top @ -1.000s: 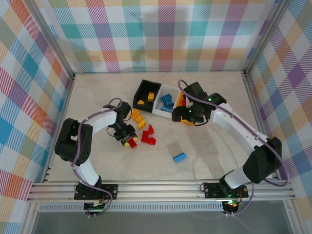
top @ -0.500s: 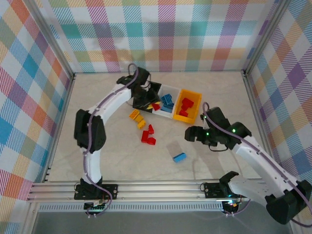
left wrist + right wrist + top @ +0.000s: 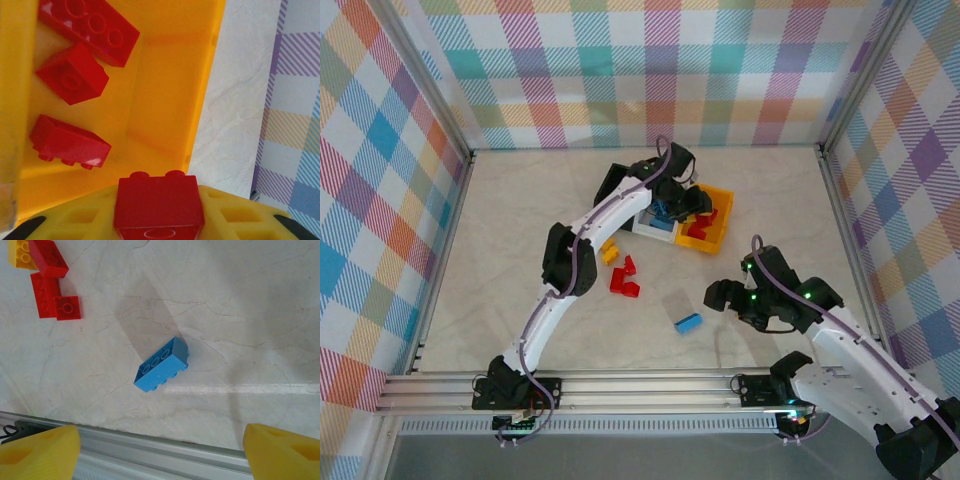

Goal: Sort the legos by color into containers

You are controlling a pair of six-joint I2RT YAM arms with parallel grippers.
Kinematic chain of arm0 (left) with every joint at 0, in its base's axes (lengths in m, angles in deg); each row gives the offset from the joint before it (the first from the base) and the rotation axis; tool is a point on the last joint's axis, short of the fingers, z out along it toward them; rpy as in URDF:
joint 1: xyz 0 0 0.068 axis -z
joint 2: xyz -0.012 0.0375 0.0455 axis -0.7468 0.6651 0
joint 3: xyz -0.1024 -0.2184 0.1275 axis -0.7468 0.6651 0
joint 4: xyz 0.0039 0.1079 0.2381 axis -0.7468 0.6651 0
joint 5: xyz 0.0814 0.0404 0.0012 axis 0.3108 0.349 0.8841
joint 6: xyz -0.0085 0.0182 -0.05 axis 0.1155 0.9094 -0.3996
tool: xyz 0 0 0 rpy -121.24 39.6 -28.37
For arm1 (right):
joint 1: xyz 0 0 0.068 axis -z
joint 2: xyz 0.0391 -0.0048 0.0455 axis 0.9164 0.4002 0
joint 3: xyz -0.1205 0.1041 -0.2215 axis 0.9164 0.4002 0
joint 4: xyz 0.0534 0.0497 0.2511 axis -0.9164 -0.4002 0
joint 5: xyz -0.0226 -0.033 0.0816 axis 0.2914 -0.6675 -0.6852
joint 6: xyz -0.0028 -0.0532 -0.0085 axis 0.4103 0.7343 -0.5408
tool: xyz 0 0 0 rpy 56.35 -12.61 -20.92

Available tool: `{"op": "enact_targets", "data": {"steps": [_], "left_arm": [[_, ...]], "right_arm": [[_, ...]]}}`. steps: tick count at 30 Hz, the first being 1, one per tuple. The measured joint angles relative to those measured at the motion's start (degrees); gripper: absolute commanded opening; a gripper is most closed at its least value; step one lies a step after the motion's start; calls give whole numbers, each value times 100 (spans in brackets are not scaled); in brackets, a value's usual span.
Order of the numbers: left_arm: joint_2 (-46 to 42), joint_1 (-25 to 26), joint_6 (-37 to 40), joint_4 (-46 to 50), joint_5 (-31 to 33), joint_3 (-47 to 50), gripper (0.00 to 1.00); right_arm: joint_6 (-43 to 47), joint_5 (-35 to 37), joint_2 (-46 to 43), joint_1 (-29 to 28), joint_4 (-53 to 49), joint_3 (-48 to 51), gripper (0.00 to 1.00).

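My left gripper (image 3: 159, 226) is shut on a red lego (image 3: 159, 200) and hangs over the yellow-orange container (image 3: 170, 100), where three red legos (image 3: 72, 75) lie. In the top view the left gripper (image 3: 686, 200) reaches across the white container (image 3: 645, 226), which holds blue legos, to the yellow-orange container (image 3: 720, 232). The black container (image 3: 616, 178) is partly hidden by the arm. My right gripper (image 3: 716, 297) is open, just right of a lone blue lego (image 3: 688, 323). In the right wrist view the blue lego (image 3: 161, 364) lies ahead of the open right gripper (image 3: 160, 455).
Loose yellow legos (image 3: 610, 250) and red legos (image 3: 624, 281) lie on the table left of centre. The red legos (image 3: 50, 295) also show in the right wrist view. A metal rail (image 3: 150, 452) runs along the near table edge. Checked walls enclose the table.
The left arm carried the red lego from the loose pile, past the black and white containers, to over the yellow-orange one. The right arm drew back from that container to beside the blue lego.
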Motion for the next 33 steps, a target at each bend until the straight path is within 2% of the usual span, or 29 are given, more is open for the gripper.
{"op": "enact_targets", "data": {"steps": [2, 4, 5, 20, 27, 30, 33], "left_arm": [[92, 20, -28, -2, 0, -46, 40], [221, 20, -59, -4, 2, -188, 49], [286, 20, -70, -4, 4, -262, 49], [374, 20, -125, 20, 9, -455, 51], [114, 17, 326, 446, 275, -343, 52], [-535, -11, 551, 557, 424, 328, 53], [-1488, -63, 682, 466, 516, 1447, 54]], "right_arm": [[-37, -20, -2, 0, 13, 0, 85], [-59, -39, -2, 0, 37, 2, 85], [-61, -44, -2, 0, 46, 9, 85], [-160, -57, 164, -4, 70, 170, 85], [61, -81, 1421, -282, 118, 15, 87], [304, -33, 2271, -531, 70, -409, 88], [452, -17, 2964, -737, 83, -863, 89]]}}
